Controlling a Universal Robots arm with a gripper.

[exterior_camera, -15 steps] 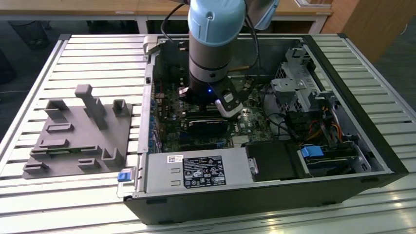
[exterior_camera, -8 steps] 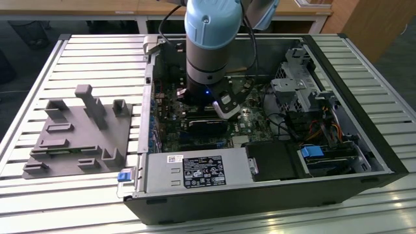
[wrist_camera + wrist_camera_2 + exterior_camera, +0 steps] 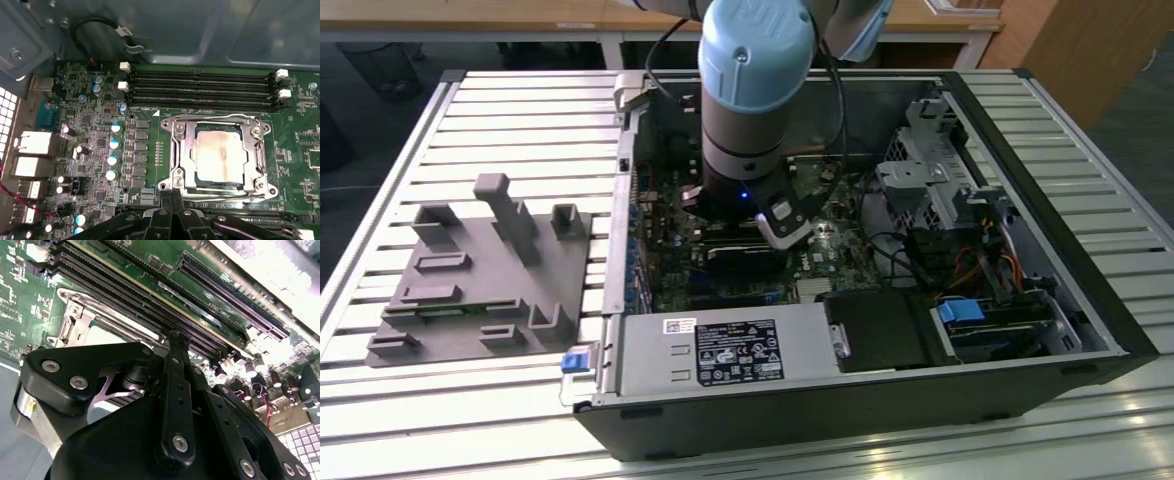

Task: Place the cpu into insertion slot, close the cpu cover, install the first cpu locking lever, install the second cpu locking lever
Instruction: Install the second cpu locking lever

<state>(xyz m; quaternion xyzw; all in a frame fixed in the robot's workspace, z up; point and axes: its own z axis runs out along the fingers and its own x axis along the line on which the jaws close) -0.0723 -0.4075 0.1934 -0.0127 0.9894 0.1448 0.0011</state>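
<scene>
The cpu [image 3: 217, 155], silvery and glinting, is sitting in the insertion slot [image 3: 218, 186] under the closed cpu cover [image 3: 186, 150]; the gripper [image 3: 172, 197] is hovering beside it, fingers pressed together, grasping nothing.

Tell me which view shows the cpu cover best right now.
The first wrist view: the cpu cover shows whole, lying flat around the cpu. In the second wrist view the pincer hides most of it, leaving one corner. In the exterior view the arm blocks that area.
</scene>
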